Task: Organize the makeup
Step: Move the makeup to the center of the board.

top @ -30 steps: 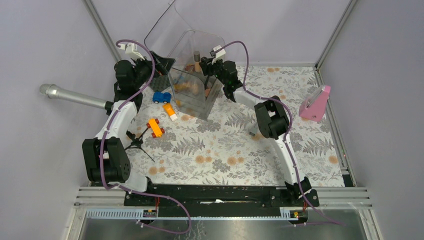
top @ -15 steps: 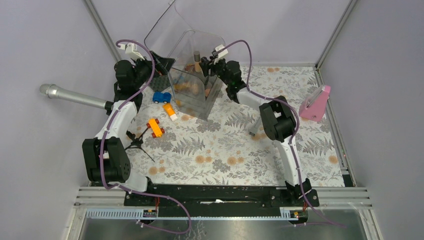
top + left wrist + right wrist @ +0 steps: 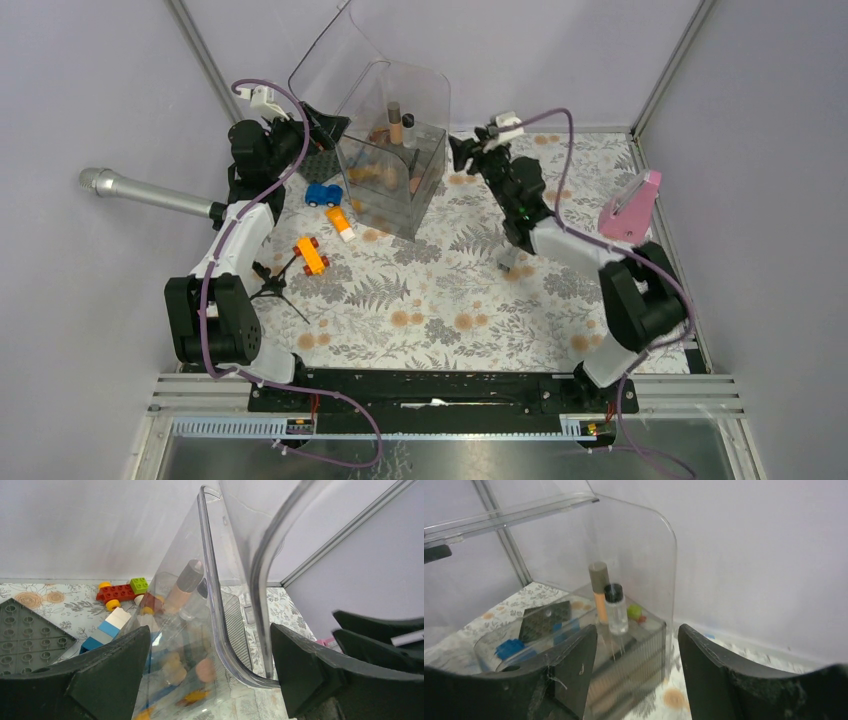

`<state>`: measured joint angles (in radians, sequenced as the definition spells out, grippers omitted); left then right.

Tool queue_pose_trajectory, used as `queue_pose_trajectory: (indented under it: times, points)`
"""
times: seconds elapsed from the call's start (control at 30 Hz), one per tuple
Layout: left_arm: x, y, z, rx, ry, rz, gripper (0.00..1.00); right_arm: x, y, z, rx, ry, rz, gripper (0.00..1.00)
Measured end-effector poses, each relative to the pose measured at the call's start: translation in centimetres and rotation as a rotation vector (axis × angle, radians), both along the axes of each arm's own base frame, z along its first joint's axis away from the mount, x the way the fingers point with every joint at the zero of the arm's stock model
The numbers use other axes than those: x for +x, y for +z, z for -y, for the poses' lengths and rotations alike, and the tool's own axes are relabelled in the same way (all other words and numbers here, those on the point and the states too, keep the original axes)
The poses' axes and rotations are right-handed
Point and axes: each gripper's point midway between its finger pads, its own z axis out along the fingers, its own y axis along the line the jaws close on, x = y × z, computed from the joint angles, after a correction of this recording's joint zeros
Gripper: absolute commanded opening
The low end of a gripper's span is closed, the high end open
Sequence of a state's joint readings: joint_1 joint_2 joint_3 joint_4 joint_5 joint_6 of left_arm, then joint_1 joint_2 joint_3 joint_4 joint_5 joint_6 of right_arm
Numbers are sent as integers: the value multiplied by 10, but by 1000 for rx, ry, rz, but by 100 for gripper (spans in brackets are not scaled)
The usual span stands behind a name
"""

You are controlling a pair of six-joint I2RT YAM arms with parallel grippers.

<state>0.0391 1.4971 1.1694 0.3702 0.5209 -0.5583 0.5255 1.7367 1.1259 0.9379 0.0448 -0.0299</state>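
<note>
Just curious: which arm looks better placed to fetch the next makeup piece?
Likely right: right gripper is open, empty, nearer the small grey item; left gripper straddles the edge of the clear box.

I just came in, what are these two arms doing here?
A robot is tidying makeup into a clear organizer. The left hand is open, its fingers either side of the raised lid. The right hand, open and empty, is beside the organizer. A tan tube and a small bottle stand inside.
</note>
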Motion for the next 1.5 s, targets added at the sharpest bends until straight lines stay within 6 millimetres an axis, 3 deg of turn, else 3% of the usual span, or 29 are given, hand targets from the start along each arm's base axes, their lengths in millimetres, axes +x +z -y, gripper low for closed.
queue_pose_trajectory:
  times: [0.17,0.27,0.4,0.57,0.8,0.97,1.1,1.2,1.4,1.5]
  points:
    - [0,0,0,0,0,-1,95,-57,-4,40,41,-63,-66,69]
    - [0,0,0,0,1,-1,95,-95,-8,41,43,-47,-88,69]
    - [0,0,0,1,1,-1,95,-157,-28,17,24,49,-126,69]
    - [0,0,-1,4,1,0,95,-226,-85,-18,-64,178,-210,69]
    - [0,-1,-1,8,2,2,95,-288,-152,-74,-234,315,-295,70]
    - [0,0,-1,10,2,3,95,-287,-184,-124,-300,316,-369,72]
    - [1,0,-1,23,2,1,96,-269,-186,-178,-329,296,-391,75]
    - [1,0,-2,33,3,2,96,-260,-186,-205,-355,293,-384,77]
    - [1,1,-3,53,6,11,97,-229,-197,-249,-422,252,-420,78]
    - [1,1,-3,59,8,11,97,-208,-204,-251,-434,215,-448,78]
